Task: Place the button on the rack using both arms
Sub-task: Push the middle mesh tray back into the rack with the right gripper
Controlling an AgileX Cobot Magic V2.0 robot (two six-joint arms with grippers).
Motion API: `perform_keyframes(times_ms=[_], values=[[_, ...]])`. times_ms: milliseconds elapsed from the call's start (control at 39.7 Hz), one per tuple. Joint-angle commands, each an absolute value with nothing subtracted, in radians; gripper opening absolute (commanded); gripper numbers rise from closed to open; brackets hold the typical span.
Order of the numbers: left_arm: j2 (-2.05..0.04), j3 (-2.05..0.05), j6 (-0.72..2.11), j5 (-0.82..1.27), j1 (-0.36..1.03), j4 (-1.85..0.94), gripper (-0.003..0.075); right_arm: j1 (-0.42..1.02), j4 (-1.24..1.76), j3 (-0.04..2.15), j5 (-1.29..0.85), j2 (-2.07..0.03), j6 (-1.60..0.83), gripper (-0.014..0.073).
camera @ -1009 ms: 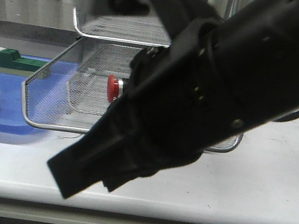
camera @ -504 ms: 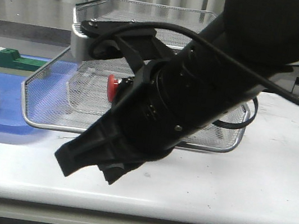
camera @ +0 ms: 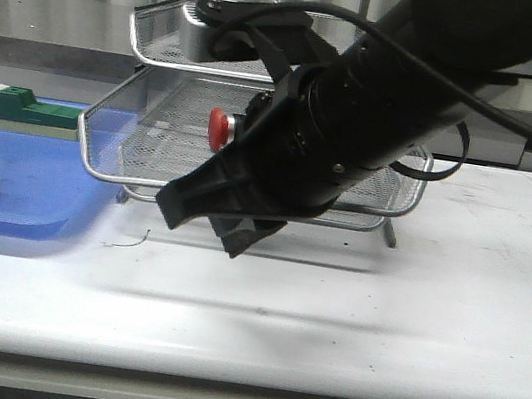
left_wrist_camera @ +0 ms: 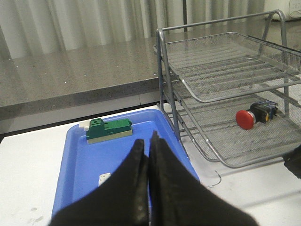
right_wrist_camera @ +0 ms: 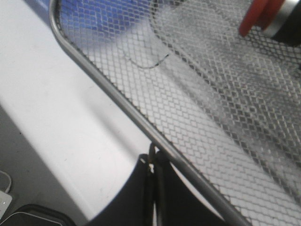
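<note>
Since the earlier frame, the right gripper [right_wrist_camera: 153, 162] had advanced to the rack's [camera: 246, 198] front rim, jaws closed and empty. Inside, the button [left_wrist_camera: 255, 115] lay on the mesh tier. The left gripper [left_wrist_camera: 148, 147], jaws pressed together, hung over the blue tray [left_wrist_camera: 77, 165].

Silver wire-mesh metal rack [left_wrist_camera: 221, 75] with shiny chrome rims; glossy red plastic-capped button [left_wrist_camera: 254, 115]; smooth blue plastic tray [left_wrist_camera: 80, 165]; matt white bench [camera: 410, 313]; matt black pincer [left_wrist_camera: 146, 150].
</note>
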State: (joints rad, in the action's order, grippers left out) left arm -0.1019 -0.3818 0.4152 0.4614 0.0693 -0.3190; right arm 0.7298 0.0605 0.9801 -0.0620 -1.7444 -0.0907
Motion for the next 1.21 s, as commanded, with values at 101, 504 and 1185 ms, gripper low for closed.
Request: perform_keyframes(times_ms=[101, 504, 1185], values=[[-0.115, -0.409, 0.404, 0.389, 0.067, -0.339, -0.0019, 0.673, 0.042, 1.09, 0.006, -1.759, -0.094, -0.0111], [-0.115, -0.409, 0.404, 0.389, 0.067, -0.339, -0.0019, 0.637, 0.042, 1.167, -0.024, -1.79, -0.094, -0.0111], [-0.115, -0.409, 0.404, 0.389, 0.067, -0.339, -0.0019, 0.364, 0.091, 1.008, -0.352, -1.257, -0.094, -0.0111]])
